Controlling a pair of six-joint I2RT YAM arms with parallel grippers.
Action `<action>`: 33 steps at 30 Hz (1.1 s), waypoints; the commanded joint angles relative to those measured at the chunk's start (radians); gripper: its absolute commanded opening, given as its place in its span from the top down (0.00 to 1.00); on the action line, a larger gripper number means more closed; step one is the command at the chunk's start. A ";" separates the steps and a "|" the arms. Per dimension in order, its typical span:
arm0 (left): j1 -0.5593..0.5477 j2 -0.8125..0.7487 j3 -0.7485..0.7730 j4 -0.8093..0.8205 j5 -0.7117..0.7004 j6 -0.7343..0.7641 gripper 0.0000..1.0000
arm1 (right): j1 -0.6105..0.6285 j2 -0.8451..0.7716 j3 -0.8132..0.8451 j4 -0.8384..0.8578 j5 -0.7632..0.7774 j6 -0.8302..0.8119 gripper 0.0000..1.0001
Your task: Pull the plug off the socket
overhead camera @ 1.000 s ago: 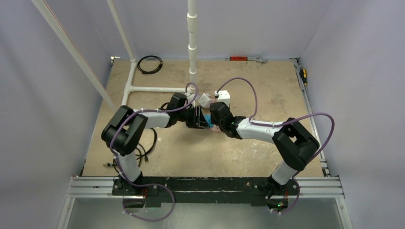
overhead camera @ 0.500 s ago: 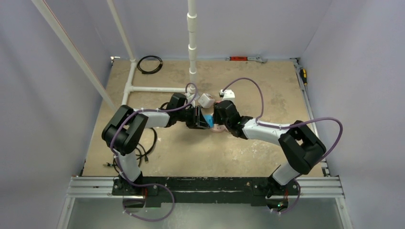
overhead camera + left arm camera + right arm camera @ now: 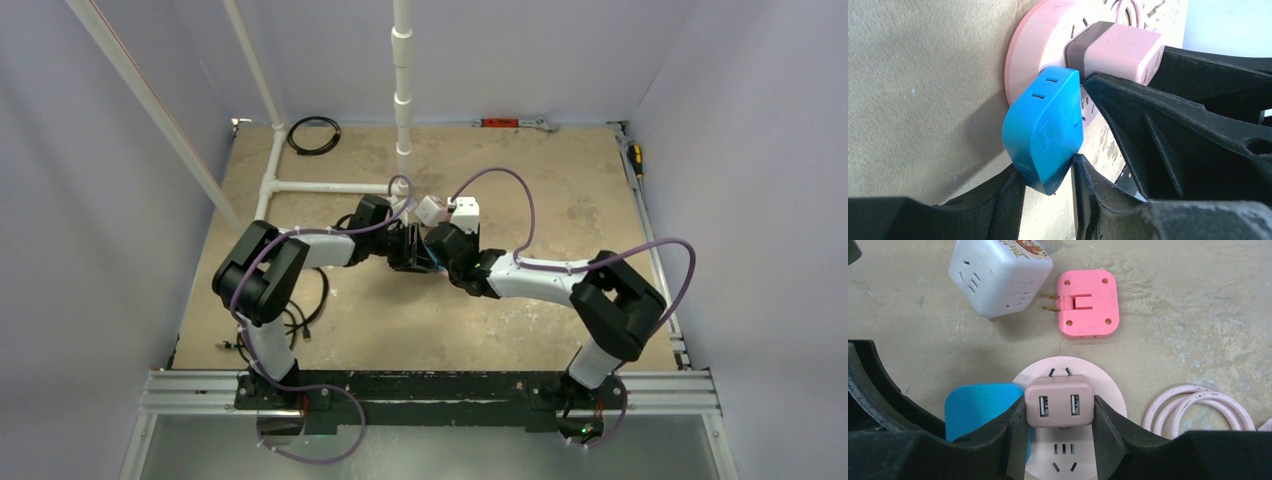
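Right gripper (image 3: 1059, 414): fingers clamp both sides of the dusty-pink USB plug (image 3: 1059, 401), seated in the socket (image 3: 1100, 385).
Left gripper (image 3: 1047, 176): fingers pinch the blue plug (image 3: 1043, 130), seated alongside on the same face.
Socket: pale-pink disc, flat on the table (image 3: 1173, 315), mid-table between the arms.
Cord (image 3: 1198, 410): pink coil beside the disc.
Beyond: square pink plug (image 3: 1088, 302), prongs out, next to a white cube adapter (image 3: 998, 275).
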 commanded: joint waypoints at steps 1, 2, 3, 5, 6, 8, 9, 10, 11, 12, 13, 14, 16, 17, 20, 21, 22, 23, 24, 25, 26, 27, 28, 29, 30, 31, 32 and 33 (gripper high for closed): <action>0.004 -0.003 0.000 -0.034 -0.131 0.062 0.76 | 0.051 -0.026 0.013 -0.097 -0.056 0.100 1.00; 0.004 -0.003 0.001 -0.039 -0.133 0.063 0.76 | 0.051 -0.039 0.009 -0.093 -0.085 0.089 1.00; 0.004 -0.002 0.003 -0.046 -0.137 0.067 0.76 | 0.050 -0.055 0.005 -0.088 -0.092 0.078 1.00; 0.004 0.004 0.004 -0.050 -0.138 0.067 0.77 | 0.049 -0.077 0.001 -0.087 -0.104 0.052 1.00; 0.004 0.007 0.005 -0.051 -0.136 0.067 0.77 | 0.047 -0.084 0.001 -0.086 -0.112 0.041 1.00; 0.004 0.012 0.006 -0.053 -0.136 0.068 0.77 | 0.036 -0.088 0.000 -0.079 -0.142 0.028 1.00; 0.004 0.013 0.006 -0.055 -0.136 0.068 0.77 | 0.024 -0.090 -0.004 -0.069 -0.165 0.023 1.00; 0.004 0.014 0.006 -0.057 -0.137 0.070 0.77 | 0.010 -0.091 -0.010 -0.056 -0.193 0.018 1.00; 0.004 0.014 0.006 -0.059 -0.140 0.073 0.77 | -0.006 -0.091 -0.019 -0.038 -0.223 0.012 1.00; 0.004 0.013 0.009 -0.064 -0.142 0.075 0.77 | -0.024 -0.094 -0.027 -0.022 -0.254 0.003 1.00; 0.004 0.011 0.010 -0.069 -0.146 0.078 0.77 | -0.043 -0.099 -0.040 0.001 -0.285 -0.004 1.00; 0.004 0.009 0.012 -0.072 -0.150 0.083 0.77 | -0.067 -0.105 -0.052 0.026 -0.321 -0.012 1.00; 0.004 0.004 0.016 -0.081 -0.162 0.092 0.77 | -0.112 -0.119 -0.077 0.073 -0.402 -0.034 1.00; 0.004 0.002 0.019 -0.088 -0.168 0.098 0.77 | -0.132 -0.126 -0.089 0.093 -0.446 -0.045 1.00; 0.004 0.000 0.023 -0.100 -0.179 0.105 0.77 | -0.163 -0.145 -0.098 0.106 -0.467 -0.080 1.00; 0.003 0.000 0.026 -0.103 -0.180 0.109 0.77 | -0.170 -0.149 -0.098 0.106 -0.476 -0.088 1.00; 0.003 0.001 0.026 -0.104 -0.181 0.108 0.77 | -0.176 -0.152 -0.097 0.106 -0.484 -0.092 1.00; 0.003 0.001 0.027 -0.104 -0.180 0.108 0.77 | -0.180 -0.155 -0.096 0.103 -0.485 -0.095 1.00; 0.003 0.003 0.027 -0.104 -0.182 0.107 0.77 | -0.181 -0.157 -0.090 0.093 -0.478 -0.098 1.00; 0.002 0.004 0.027 -0.104 -0.179 0.107 0.77 | -0.180 -0.158 -0.084 0.083 -0.462 -0.099 1.00; 0.002 0.005 0.028 -0.104 -0.179 0.106 0.77 | -0.180 -0.161 -0.082 0.069 -0.420 -0.100 1.00; 0.002 0.006 0.030 -0.104 -0.178 0.106 0.77 | -0.177 -0.163 -0.083 0.068 -0.384 -0.111 1.00; 0.002 0.006 0.029 -0.105 -0.178 0.107 0.77 | -0.174 -0.165 -0.083 0.067 -0.363 -0.113 1.00; 0.002 0.006 0.030 -0.105 -0.177 0.106 0.77 | -0.173 -0.165 -0.086 0.067 -0.348 -0.112 1.00; 0.002 0.006 0.031 -0.106 -0.177 0.107 0.77 | -0.168 -0.163 -0.090 0.065 -0.330 -0.111 1.00; 0.002 0.006 0.030 -0.106 -0.177 0.108 0.77 | -0.159 -0.162 -0.090 0.061 -0.305 -0.107 1.00; 0.003 0.006 0.029 -0.105 -0.178 0.105 0.77 | -0.145 -0.160 -0.087 0.054 -0.273 -0.103 1.00; 0.002 0.007 0.029 -0.105 -0.177 0.106 0.77 | -0.127 -0.156 -0.081 0.038 -0.218 -0.098 1.00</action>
